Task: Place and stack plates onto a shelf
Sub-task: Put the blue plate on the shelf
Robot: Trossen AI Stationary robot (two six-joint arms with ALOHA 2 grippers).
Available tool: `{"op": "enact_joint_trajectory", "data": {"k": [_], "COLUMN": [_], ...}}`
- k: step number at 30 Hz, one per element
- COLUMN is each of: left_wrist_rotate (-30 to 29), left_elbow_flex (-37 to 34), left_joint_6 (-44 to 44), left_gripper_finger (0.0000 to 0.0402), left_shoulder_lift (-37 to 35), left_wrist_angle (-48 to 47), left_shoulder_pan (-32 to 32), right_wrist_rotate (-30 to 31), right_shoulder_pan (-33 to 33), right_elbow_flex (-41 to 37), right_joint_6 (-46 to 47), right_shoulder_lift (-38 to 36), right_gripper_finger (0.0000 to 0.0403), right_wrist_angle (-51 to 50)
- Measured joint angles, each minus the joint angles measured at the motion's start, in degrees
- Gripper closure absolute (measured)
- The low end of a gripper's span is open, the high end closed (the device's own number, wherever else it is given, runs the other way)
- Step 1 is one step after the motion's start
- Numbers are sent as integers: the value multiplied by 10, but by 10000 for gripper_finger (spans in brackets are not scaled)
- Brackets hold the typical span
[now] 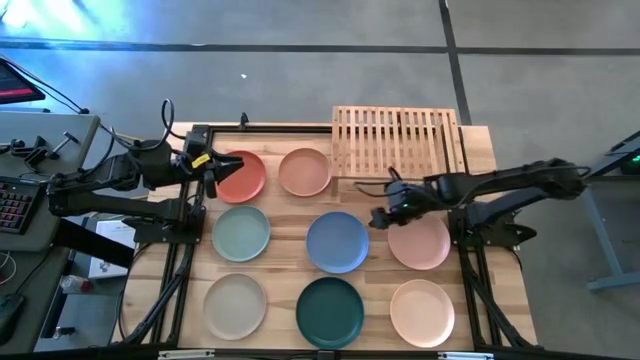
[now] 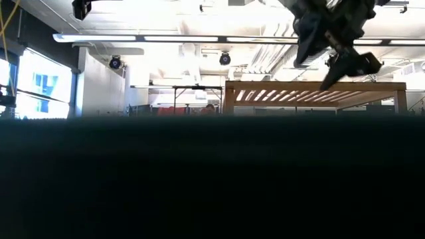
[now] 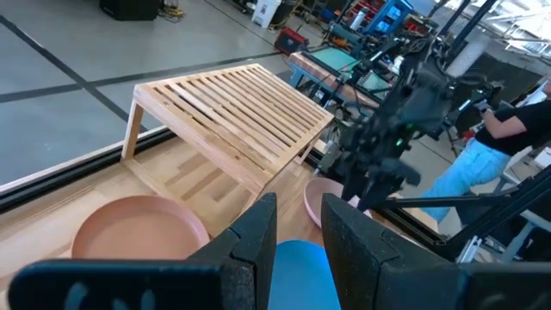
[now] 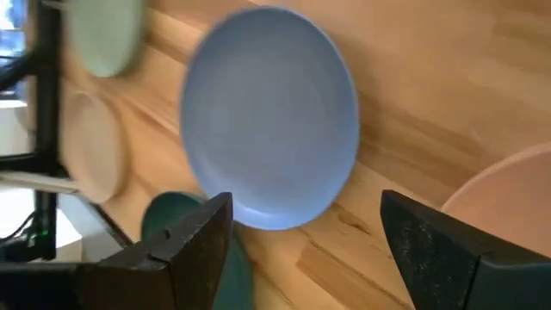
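Observation:
Eight round plates lie flat on the plank table: red-orange (image 1: 245, 178), peach (image 1: 305, 172), sage green (image 1: 241, 232), blue (image 1: 337, 241), pink (image 1: 420, 245), beige (image 1: 235, 305), dark teal (image 1: 330, 311) and pale cream-pink (image 1: 422, 312). The slatted bamboo shelf (image 1: 398, 140) stands bare at the far edge. My right gripper (image 1: 380, 215) hangs wide open, slanting down over the gap between the blue plate (image 4: 271, 116) and the pink one, and touches nothing. My left gripper (image 1: 208, 170) waits in the air over the red-orange plate's left rim, its fingers (image 3: 299, 211) a narrow gap apart and empty.
Black frame rails (image 1: 170, 270) run along the table's left and right sides under the arms. A person (image 3: 516, 120) stands in the room beyond the table. The low view's lower half is blocked dark; the shelf (image 2: 312, 93), my right gripper (image 2: 339, 46) and the room's ceiling show above it.

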Motion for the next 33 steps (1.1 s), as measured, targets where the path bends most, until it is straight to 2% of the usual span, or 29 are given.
{"op": "enact_joint_trajectory", "data": {"k": [8,15,24,33], "left_wrist_rotate": [0,0,0,0], "left_elbow_flex": [0,0,0,0], "left_joint_6": [29,29,30,30], "left_gripper_finger": [319,319,319,319], "left_shoulder_lift": [0,0,0,0], "left_wrist_angle": [0,2,5,5], "left_shoulder_pan": [0,0,0,0], "right_wrist_rotate": [-37,7,18,23], "right_shoulder_pan": [9,25,28,27], "right_elbow_flex": [0,0,0,0], "right_joint_6": [48,63,57,52], "right_shoulder_lift": [79,134,205,244], "right_gripper_finger": [126,126,126,126], "right_wrist_angle": [52,80,94,101]}}
